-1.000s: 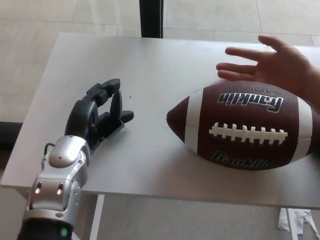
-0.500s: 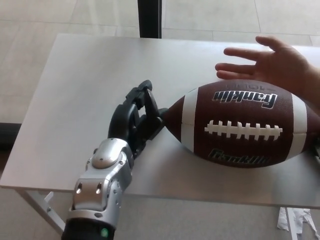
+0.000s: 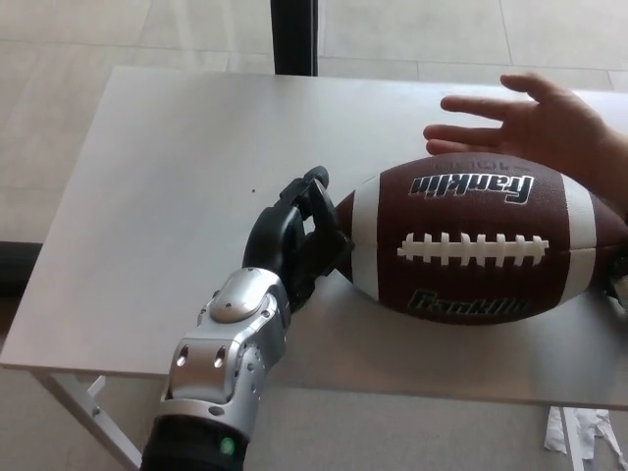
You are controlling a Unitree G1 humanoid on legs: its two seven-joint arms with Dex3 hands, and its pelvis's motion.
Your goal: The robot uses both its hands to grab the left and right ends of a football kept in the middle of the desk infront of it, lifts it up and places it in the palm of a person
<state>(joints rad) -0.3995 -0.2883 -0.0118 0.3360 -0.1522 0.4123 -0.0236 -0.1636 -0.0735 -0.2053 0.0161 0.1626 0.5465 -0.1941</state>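
Observation:
A brown football (image 3: 481, 250) with white stripes and laces lies on the white desk (image 3: 177, 167), right of the middle. My left hand (image 3: 299, 235) has reached its left tip, and its thumb side rests against that end. The ball's right end runs to the picture's edge, where a dark sliver (image 3: 617, 282) that may be my right hand shows. A person's hand (image 3: 535, 123) rests open, palm up, just behind the ball at the far right.
A dark post (image 3: 294, 37) stands behind the desk's far edge. Pale floor tiles surround the desk. A desk leg (image 3: 93, 417) shows under the near left corner, and crumpled white paper (image 3: 579, 432) lies on the floor at bottom right.
My left arm swept right across the desk, and the hand came up against the ball's left tip. The ball shifted slightly up and left. The person's hand stayed put.

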